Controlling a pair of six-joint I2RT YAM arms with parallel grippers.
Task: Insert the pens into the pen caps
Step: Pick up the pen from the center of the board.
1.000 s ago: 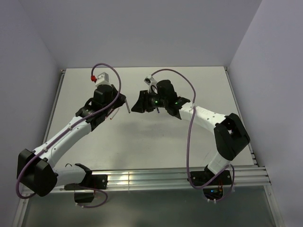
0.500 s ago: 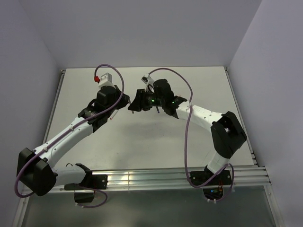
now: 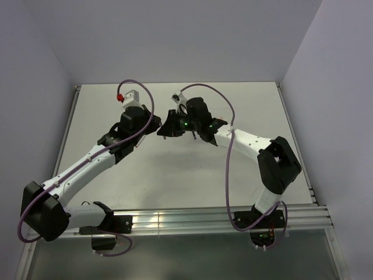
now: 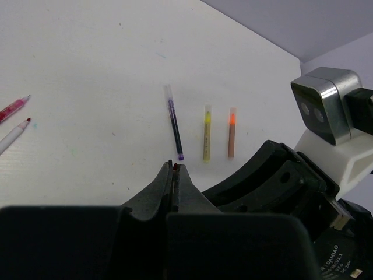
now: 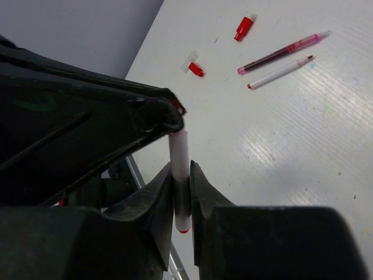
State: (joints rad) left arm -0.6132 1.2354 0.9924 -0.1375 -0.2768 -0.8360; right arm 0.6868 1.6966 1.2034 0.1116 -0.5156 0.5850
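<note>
In the right wrist view a white pen (image 5: 179, 149) with a red lower end stands upright between the jaws of my right gripper (image 5: 181, 172), which is shut on its barrel. The pen's upper end sits in the fingertips of my left gripper (image 4: 174, 167), which is shut with a red tip showing between its jaws. The two grippers meet above the table's middle, left gripper (image 3: 155, 125) against right gripper (image 3: 165, 129). Two red pen caps (image 5: 245, 24) (image 5: 195, 69) lie on the table. A pink pen (image 5: 284, 51) and a white pen (image 5: 280, 72) lie beside them.
Purple (image 4: 174, 129), yellow (image 4: 206, 133) and orange (image 4: 232, 132) pens lie side by side on the white table ahead of the left gripper. The right arm's wrist camera (image 4: 323, 105) looms close at the right. Purple cables loop over both arms.
The right gripper has slid left to the left gripper and its jaws have come together on the white pen's barrel. The left gripper stayed shut and shifted slightly right.
</note>
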